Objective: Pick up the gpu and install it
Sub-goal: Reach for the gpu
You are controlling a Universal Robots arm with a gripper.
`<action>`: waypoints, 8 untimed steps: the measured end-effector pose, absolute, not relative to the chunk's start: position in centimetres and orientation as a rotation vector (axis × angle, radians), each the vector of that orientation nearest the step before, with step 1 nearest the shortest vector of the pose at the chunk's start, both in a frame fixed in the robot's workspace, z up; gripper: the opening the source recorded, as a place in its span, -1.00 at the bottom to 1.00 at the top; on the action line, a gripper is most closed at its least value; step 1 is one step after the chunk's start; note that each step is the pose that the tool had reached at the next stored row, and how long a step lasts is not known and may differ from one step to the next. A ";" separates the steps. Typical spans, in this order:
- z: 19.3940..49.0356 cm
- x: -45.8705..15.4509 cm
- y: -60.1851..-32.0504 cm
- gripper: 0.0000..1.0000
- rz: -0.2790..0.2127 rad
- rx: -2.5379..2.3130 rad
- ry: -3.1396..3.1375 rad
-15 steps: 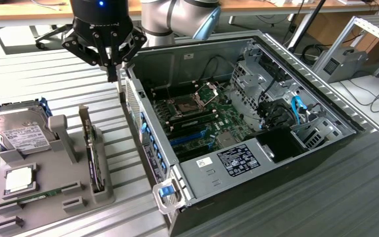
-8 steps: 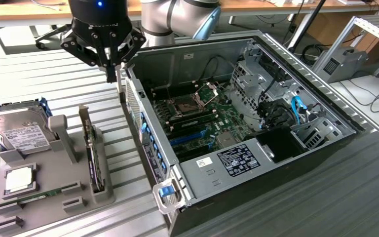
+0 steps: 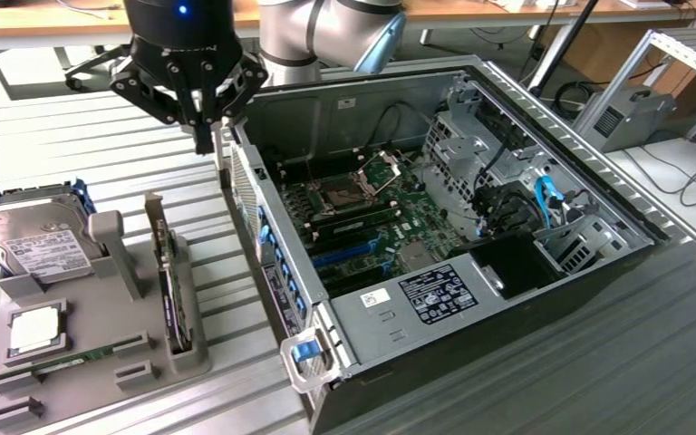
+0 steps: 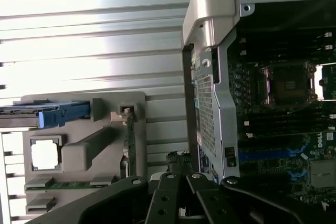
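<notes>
The gpu (image 3: pixel 174 281) stands on edge in a slot of the grey parts holder (image 3: pixel 106 362), showing as a thin dark card with its silver bracket end toward the back. In the wrist view the gpu (image 4: pixel 130 142) is a narrow green strip on the holder (image 4: pixel 86 148). My gripper (image 3: pixel 207 140) hangs above the table, beyond the holder and beside the case's rear corner. Its fingers are shut with nothing between them. In the wrist view the gripper (image 4: pixel 177 157) is well apart from the gpu.
The open computer case (image 3: pixel 506 299) lies on its side at the exterior view's right, motherboard (image 3: pixel 379 222) and blue slots (image 3: pixel 345 256) exposed. The holder also carries a hard drive (image 3: pixel 36 243), a processor (image 3: pixel 36 331) and a RAM stick (image 3: pixel 64 364). The table is slatted metal (image 3: pixel 82 136).
</notes>
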State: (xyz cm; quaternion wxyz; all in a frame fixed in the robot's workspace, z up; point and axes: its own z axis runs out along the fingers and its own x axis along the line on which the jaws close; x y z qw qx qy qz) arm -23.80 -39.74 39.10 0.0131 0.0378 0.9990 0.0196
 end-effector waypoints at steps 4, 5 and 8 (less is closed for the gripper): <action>39.1 -23.9 -39.8 -0.79 0.061 0.118 3.112; 39.1 -23.9 -39.8 -0.79 0.061 0.118 3.112; 39.1 -24.0 -39.8 -0.79 0.061 0.118 3.112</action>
